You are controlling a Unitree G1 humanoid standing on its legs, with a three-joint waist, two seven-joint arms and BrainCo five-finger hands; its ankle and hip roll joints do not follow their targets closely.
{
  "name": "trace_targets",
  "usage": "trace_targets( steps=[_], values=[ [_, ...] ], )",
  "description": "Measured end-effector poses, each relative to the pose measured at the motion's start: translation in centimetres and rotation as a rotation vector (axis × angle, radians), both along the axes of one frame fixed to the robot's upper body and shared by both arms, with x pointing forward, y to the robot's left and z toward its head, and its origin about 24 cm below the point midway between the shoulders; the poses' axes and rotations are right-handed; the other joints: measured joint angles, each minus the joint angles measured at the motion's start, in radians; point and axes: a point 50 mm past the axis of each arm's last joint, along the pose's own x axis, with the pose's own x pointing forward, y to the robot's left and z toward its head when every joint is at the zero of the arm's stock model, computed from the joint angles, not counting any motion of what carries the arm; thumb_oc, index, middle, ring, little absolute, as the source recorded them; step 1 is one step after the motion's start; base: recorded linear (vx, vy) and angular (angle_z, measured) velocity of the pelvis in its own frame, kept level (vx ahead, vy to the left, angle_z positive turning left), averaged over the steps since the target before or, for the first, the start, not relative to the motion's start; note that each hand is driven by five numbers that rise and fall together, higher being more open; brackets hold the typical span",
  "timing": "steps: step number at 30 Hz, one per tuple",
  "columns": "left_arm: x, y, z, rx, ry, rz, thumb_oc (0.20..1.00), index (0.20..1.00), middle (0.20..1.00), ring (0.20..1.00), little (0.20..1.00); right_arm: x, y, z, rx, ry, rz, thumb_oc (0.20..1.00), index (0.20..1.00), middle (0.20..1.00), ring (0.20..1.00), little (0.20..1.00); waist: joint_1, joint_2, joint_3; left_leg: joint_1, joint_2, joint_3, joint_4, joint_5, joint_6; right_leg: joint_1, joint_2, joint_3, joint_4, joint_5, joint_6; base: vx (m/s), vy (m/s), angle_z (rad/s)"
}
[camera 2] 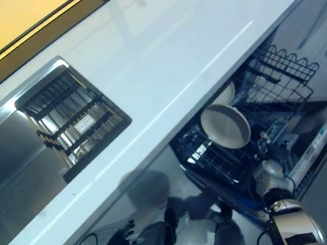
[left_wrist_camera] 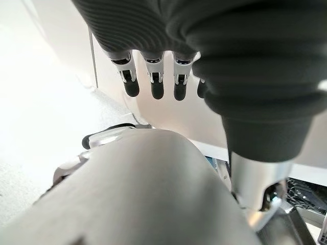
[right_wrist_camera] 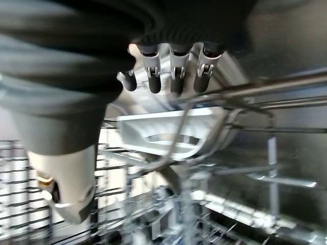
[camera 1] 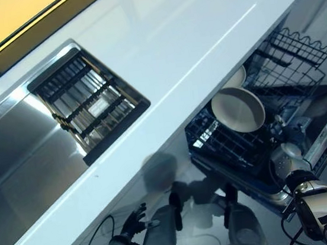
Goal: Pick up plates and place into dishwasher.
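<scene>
Kitchen: white counter (camera 1: pixel 160 45), steel sink (camera 1: pixel 17 146), open dishwasher (camera 1: pixel 255 141).

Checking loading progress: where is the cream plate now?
In the left eye view, the cream plate stands in the dishwasher's dark wire rack, below the white countertop's edge, right of centre.

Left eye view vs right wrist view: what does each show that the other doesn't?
Left eye view alone: the white countertop, the sink with its black slatted rack, two plates standing in the dishwasher's lower rack, and the left hand low by the floor, holding nothing. Right wrist view alone: a close look inside the dishwasher, with a white plastic part among the wires. Both: the right hand, open and empty, at the rack.
</scene>
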Motion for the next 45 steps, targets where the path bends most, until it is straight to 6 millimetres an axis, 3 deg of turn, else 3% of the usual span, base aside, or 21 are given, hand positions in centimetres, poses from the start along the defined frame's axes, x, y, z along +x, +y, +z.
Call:
trace_targets(
  steps=[8,17,25,36,45],
  values=[
    [0.7,-0.6,0.4,-0.012,-0.033,-0.034,1.000,1.000,1.000,1.000,1.000,0.5,-1.2,0.8,0.073,-0.027,-0.075,1.000,1.000,1.000,1.000,1.000,0.027,0.024,0.025,-0.002,-0.009,-0.026,0.012,0.001,-0.002,0.003,-0.010,-0.023,0.034,-0.020,-0.002,0.00,0.004,0.10],
    [1.3,-0.7,0.9,-0.008,-0.056,-0.048,1.000,1.000,1.000,1.000,1.000,0.8,-2.0,1.2,0.333,-0.355,0.011,1.000,1.000,1.000,1.000,1.000,0.016,0.044,0.060,-0.028,-0.013,-0.022,0.019,0.002,0.004,-0.034,-0.021,-0.020,0.061,-0.026,0.003,-0.02,0.023,-0.01],
    [1.5,-1.3,1.0,-0.021,-0.078,-0.048,1.000,1.000,1.000,1.000,1.000,2.0,-1.8,2.6,0.295,-0.375,0.054,1.000,1.000,1.000,1.000,1.000,0.018,0.079,0.078,-0.036,-0.015,-0.018,0.015,0.007,0.000,-0.045,-0.023,-0.019,0.062,-0.023,-0.002,-0.01,0.032,0.00],
    [1.8,-1.9,1.4,-0.044,-0.100,-0.050,1.000,1.000,1.000,1.000,1.000,5.0,-0.3,6.0,0.241,-0.366,0.090,1.000,1.000,1.000,1.000,1.000,0.023,0.094,0.102,-0.032,-0.021,-0.022,-0.004,0.023,-0.001,-0.047,-0.028,-0.021,0.064,-0.023,-0.002,0.00,0.002,0.01],
    [2.3,-2.4,1.8,-0.055,-0.127,-0.047,1.000,1.000,1.000,1.000,1.000,6.6,0.8,8.0,0.241,-0.403,0.117,1.000,1.000,1.000,1.000,1.000,0.069,0.097,0.122,-0.034,-0.027,-0.028,-0.011,0.028,-0.001,-0.048,-0.029,-0.026,0.063,-0.024,-0.001,0.00,0.003,0.01]
  ],
)
